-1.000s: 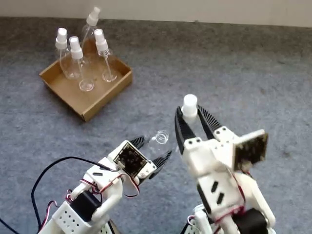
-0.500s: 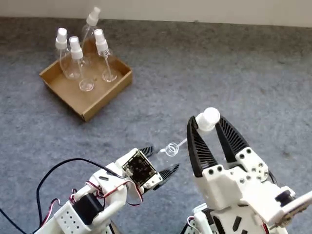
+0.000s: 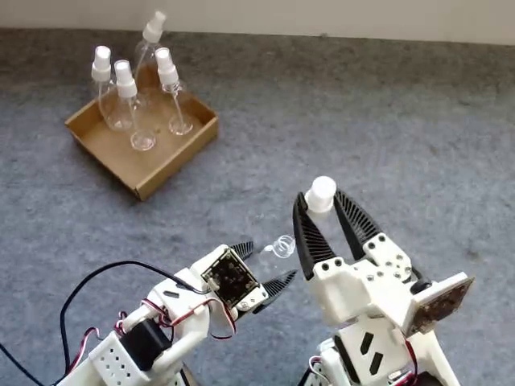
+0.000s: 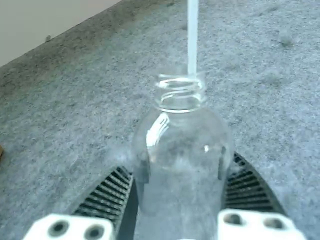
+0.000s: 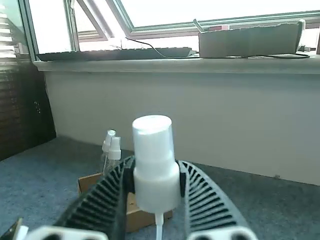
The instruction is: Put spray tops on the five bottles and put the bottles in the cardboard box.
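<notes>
I had left gripper [image 3: 265,263] closed round body of clear plastic bottle [image 4: 180,165]; light, slick, crushable, I judged; right gripper [image 3: 321,199] pinched white spray top [image 5: 152,160] at collar; tube [image 4: 192,40] flimsy.

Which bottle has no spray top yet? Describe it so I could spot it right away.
From the cardboard box at far left, come toward the near edge, to the left end effector. It grips a clear bottle. Unlike the four capped bottles at the box, its threaded neck is open.
</notes>
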